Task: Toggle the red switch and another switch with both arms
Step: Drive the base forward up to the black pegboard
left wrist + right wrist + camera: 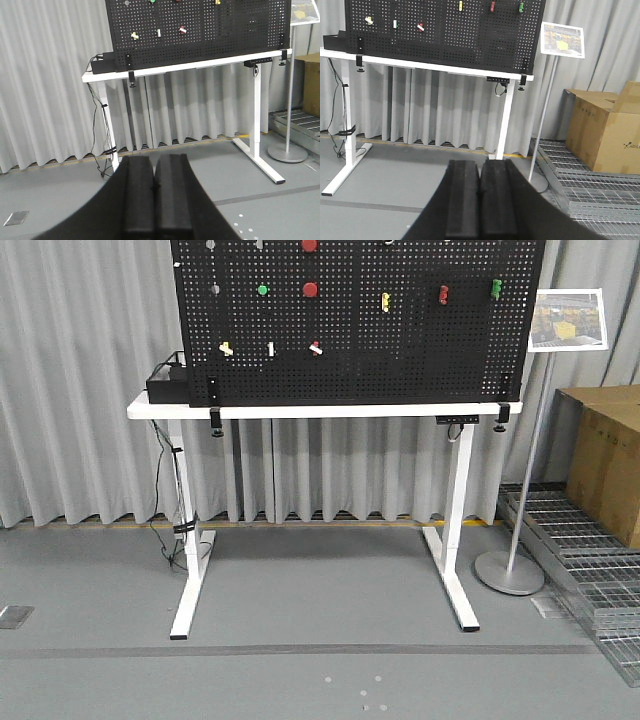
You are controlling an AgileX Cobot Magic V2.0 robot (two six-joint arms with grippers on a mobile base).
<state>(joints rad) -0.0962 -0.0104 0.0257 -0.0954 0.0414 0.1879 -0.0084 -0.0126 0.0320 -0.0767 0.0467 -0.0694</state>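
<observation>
pegboard (400,365) on table (300,410) | left switch (226,349), middle switch (271,348), right switch (316,348) in row on pegboard

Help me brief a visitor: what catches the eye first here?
A big black pegboard stands on a white table, dotted with small coloured switches; the red switch sits in its lower row, a yellowish switch to its left. The left pincer and right pincer are shut, far from it.

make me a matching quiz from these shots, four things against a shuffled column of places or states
1 red switch
2 yellow-tinted switch
3 cardboard box
4 left gripper

a right of the table
b shut, far from the pegboard
c right end of the bottom row of three
d left end of that row

Pairs: 1-c, 2-d, 3-a, 4-b
</observation>
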